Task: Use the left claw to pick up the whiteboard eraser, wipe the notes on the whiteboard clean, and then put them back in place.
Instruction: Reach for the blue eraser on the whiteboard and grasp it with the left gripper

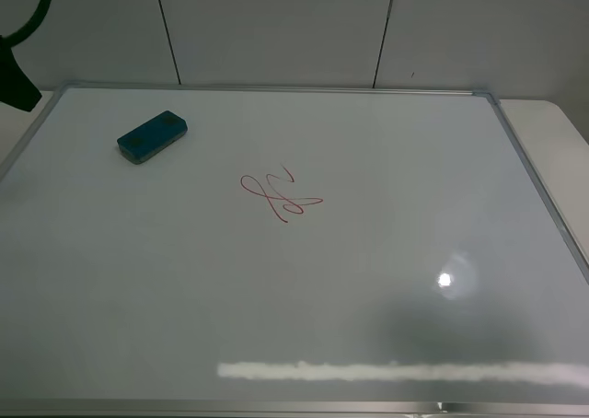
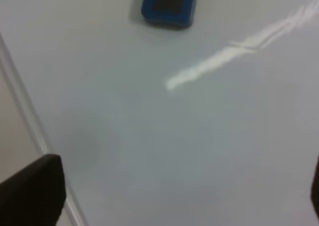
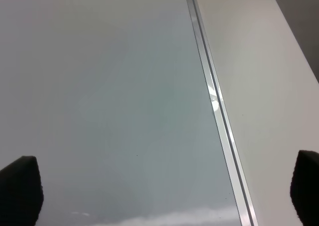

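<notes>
The teal whiteboard eraser [image 1: 153, 136] lies flat on the whiteboard [image 1: 414, 206], near its far left corner. The red notes [image 1: 281, 195] are scribbled a little left of the board's middle, apart from the eraser. Only a black piece of the left claw's arm [image 1: 18, 79] shows at the far left edge, above the board's corner. In the left wrist view the left gripper [image 2: 174, 196] is open, with one dark fingertip [image 2: 35, 191] over the board's frame and the eraser [image 2: 168, 6] well ahead of it. The right gripper [image 3: 162, 191] is open over the board's right frame [image 3: 219, 111].
A thin silver frame [image 1: 538, 183] rims the board. A pale tabletop [image 1: 552, 123] shows past its right side, and a panelled wall [image 1: 276, 22] stands behind it. Lamp glare [image 1: 445, 280] reflects off the near part of the board.
</notes>
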You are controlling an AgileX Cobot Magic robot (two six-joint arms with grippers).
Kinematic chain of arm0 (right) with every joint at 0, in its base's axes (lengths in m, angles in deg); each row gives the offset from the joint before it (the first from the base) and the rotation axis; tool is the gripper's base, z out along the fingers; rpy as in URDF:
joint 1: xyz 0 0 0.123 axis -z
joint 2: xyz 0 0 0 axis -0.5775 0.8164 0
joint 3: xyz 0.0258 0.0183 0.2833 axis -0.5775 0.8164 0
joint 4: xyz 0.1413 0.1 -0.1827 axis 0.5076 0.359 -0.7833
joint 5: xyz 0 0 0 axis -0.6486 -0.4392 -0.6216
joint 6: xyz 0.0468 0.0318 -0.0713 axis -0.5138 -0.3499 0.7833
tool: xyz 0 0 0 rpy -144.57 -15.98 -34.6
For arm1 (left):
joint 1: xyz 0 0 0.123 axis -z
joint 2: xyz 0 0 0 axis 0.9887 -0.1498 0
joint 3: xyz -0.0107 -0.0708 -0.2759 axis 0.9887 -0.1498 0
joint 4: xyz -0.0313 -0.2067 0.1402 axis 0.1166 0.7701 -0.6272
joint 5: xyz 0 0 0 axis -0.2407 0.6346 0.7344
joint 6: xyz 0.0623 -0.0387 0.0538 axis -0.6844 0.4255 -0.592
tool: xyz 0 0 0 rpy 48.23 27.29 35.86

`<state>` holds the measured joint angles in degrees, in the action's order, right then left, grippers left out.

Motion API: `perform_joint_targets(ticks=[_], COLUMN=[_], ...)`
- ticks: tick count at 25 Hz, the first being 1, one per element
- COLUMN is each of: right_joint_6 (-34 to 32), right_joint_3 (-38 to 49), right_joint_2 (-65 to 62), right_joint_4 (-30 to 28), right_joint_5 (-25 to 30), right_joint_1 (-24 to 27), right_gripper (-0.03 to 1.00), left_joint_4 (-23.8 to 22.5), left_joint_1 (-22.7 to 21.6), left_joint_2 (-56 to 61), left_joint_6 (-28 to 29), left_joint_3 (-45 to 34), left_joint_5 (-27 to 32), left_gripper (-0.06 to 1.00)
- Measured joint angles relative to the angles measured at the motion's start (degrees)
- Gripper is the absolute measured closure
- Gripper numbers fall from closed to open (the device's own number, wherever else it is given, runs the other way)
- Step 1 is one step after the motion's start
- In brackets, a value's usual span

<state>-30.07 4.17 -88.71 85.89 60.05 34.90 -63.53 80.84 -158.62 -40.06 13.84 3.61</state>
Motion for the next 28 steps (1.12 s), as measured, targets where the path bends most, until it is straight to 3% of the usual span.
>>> perform_joint_targets(ticks=[10, 28], right_joint_6=[0.0, 0.0], right_joint_3=[0.0, 0.0], right_joint_2=[0.0, 0.0], right_joint_4=[0.0, 0.0], right_joint_5=[0.0, 0.0], right_joint_1=[0.0, 0.0], right_gripper=[-0.02, -0.02], left_joint_4=[0.7, 0.7], left_joint_1=[0.0, -0.9], left_joint_2=[-12.8, -25.7], left_joint_6=[-0.9, -3.2], left_joint_3=[11.3, 13.3], left_joint_5=[1.1, -5.1], left_gripper=[-0.05, -0.05])
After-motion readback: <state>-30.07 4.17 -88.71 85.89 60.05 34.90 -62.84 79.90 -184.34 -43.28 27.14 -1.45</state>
